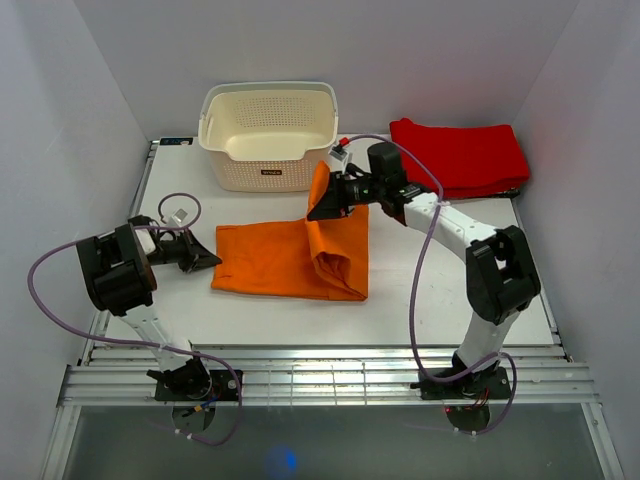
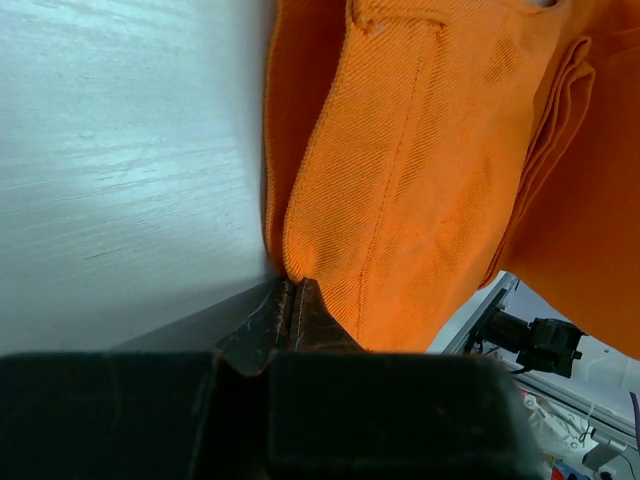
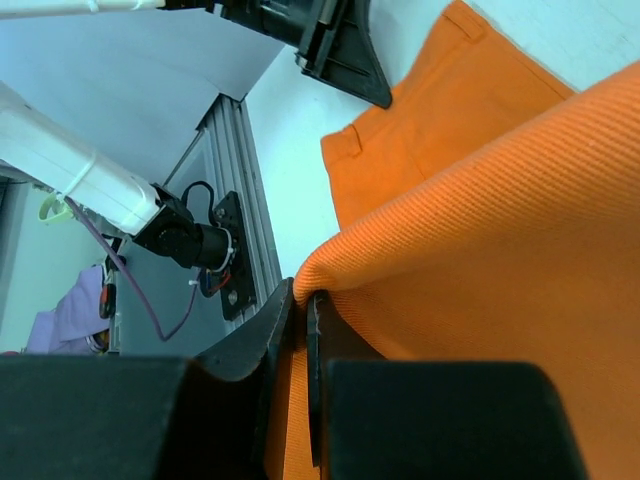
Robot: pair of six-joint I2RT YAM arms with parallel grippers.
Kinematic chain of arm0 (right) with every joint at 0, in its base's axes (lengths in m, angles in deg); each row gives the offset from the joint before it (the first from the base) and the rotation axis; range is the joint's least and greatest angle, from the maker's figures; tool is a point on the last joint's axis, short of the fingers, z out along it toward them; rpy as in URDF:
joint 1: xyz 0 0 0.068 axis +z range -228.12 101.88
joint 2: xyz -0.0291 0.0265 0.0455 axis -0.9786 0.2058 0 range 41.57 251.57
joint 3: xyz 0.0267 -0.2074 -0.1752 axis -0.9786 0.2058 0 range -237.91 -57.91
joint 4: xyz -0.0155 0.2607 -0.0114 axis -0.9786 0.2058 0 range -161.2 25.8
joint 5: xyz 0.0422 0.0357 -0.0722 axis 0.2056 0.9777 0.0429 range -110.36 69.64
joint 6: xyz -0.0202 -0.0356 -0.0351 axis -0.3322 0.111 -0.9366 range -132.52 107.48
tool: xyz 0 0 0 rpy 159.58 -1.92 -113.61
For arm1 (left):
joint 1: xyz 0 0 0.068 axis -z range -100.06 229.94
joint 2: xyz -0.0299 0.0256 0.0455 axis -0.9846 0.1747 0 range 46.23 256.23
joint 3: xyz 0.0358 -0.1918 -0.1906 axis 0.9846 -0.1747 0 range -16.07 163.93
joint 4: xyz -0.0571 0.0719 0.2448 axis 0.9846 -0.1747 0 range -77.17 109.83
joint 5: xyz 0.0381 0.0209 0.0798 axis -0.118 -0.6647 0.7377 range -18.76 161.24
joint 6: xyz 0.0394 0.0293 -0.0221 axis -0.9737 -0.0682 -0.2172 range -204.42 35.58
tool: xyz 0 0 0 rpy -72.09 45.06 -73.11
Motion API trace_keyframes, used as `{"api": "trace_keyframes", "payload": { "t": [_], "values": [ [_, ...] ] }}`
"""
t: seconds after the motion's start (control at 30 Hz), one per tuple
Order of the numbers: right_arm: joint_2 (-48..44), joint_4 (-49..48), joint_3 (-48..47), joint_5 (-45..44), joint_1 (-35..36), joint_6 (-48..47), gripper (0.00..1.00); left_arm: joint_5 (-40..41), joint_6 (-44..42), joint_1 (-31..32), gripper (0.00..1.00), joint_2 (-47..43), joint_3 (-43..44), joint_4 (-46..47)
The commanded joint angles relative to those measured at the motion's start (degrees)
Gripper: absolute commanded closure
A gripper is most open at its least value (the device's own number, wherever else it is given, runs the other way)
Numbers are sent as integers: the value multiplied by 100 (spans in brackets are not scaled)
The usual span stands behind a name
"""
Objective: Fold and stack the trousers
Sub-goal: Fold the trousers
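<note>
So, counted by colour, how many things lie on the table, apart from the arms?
Orange, the bright orange cloth trousers: 1
Red, the red folded cloth: 1
Cream, the cream perforated plastic basket: 1
Total: 3

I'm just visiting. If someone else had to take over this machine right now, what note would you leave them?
Left gripper: shut at the left edge of the trousers; whether it pinches cloth is unclear.
Right gripper: shut on the trousers' right end, lifted off the table.
Trousers otherwise flat mid-table, in front of the basket; red folded cloth far right.
Done: a fold begun. Left: finish folding, stack.
</note>
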Motion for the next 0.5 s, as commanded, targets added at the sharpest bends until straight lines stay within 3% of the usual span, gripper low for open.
{"api": "trace_keyframes", "payload": {
  "t": [0.0, 0.47],
  "values": [
    [283, -1103, -561, -17, 339, 539, 92, 481, -65, 234, 100, 183, -188, 57],
    [1787, -1595, -1712, -571, 1499, 1067, 92, 227, 532, 621, 100, 245, -487, 400]
  ]
}}
